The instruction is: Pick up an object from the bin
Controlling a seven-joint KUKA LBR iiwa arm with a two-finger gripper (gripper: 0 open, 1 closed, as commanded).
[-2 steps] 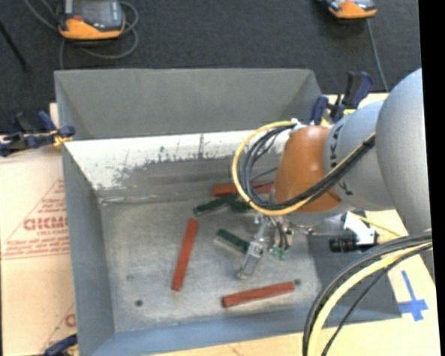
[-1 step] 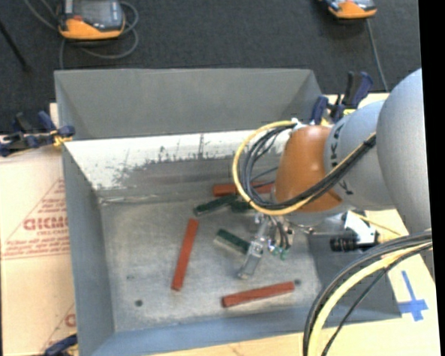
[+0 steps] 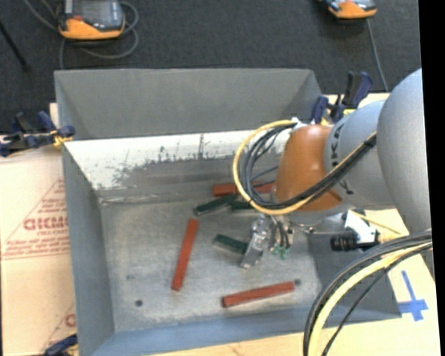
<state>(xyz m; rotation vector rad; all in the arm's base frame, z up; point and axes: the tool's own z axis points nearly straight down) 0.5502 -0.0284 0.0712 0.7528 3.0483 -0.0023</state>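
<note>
Though the opening of the gripper (image 3: 257, 248) is indeterminate, the green strip (image 3: 228, 243) beside it mid-frame appears light, stiff, graspable across its width.

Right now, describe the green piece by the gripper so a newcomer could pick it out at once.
In the grey bin, find the gripper right of centre. Just left of it on the floor lies a short dark green piece. The red sticks around it are longer, and the other green piece lies farther back, near the wall.
</note>
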